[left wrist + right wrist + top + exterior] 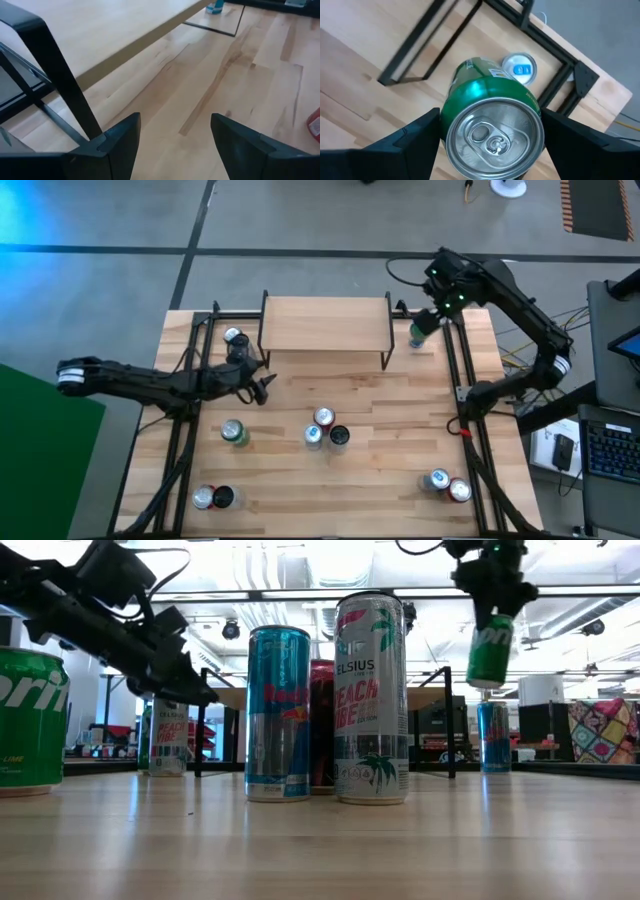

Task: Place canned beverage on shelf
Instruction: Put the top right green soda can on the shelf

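Carrying step: green can (492,127) is lifted clear of the table (380,490), upright, held in the right gripper (492,132) with a finger on each side of the can body, so the jaws are clamped on it near the top. In the low view the green can (489,650) hangs in the air below the right gripper (490,600), well above table level and roughly at or above shelf-board height. From above it sits just off the right end of the shelf (325,323), beside the board, not over it yet. Shelf top is bare in the high view.

Next move, as I judge it: shift the can sideways over the board, keep it upright, lower until the base rests on the wood, then spread the fingers. Needs clearance over the board edge and the black leg at that end. A blue can (519,68) stands on the table just beneath and beyond the held can, near the shelf's right leg; avoid clipping it if the can drops low.

Left gripper (172,145) waits near the shelf's left front leg, low over the table, fingers apart and nothing between them. A pale can (234,337) stands just beside it near the left end of the shelf.

Other cans stay on the table: a cluster of three (326,430) in the middle, one green-topped (233,432) to the left, pairs at the front corners.
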You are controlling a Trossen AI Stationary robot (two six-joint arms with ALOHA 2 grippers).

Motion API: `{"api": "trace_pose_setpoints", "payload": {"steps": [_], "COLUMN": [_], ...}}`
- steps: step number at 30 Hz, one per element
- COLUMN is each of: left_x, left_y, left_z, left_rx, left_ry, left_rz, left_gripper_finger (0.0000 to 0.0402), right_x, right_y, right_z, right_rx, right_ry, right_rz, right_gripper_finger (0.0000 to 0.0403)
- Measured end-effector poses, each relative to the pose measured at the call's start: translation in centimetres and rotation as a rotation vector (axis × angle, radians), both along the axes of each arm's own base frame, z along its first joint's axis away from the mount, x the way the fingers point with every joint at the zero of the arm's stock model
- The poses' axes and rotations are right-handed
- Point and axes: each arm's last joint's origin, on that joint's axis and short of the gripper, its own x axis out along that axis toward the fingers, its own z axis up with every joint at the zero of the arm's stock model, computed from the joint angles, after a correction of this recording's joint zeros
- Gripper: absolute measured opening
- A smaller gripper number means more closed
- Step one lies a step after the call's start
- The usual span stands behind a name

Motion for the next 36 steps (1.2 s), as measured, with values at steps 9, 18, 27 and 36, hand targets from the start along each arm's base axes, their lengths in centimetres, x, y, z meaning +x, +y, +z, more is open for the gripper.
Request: {"api": "trace_pose_setpoints", "payload": {"steps": [9, 18, 27, 36], "left_x": [1.1, 1.5, 1.5, 1.5], "left_y": [0.1, 0.2, 0.2, 0.2], "left_z": [-0.6, -0.9, -0.8, -0.9], "left_rx": [0.041, 0.064, 0.076, 0.074], "left_ry": [0.005, 0.015, 0.021, 0.022], "left_rz": [-0.02, -0.032, -0.039, -0.038], "left_gripper_finger": [0.0229, 0.0229, 0.0229, 0.0229], "right_x": [3.0, 7.1, 10.1, 11.2], "right_y": [-1.9, -5.7, -8.2, -9.2], "right_z": [4.1, 4.3, 2.4, 0.7], "right_rx": [-0.083, -0.128, -0.126, -0.087], "right_ry": [-0.072, -0.071, -0.01, 0.018], "right_rz": [0.049, 0.133, 0.259, 0.259], "right_gripper_finger": [0.03, 0.0299, 0.0299, 0.0299]}}
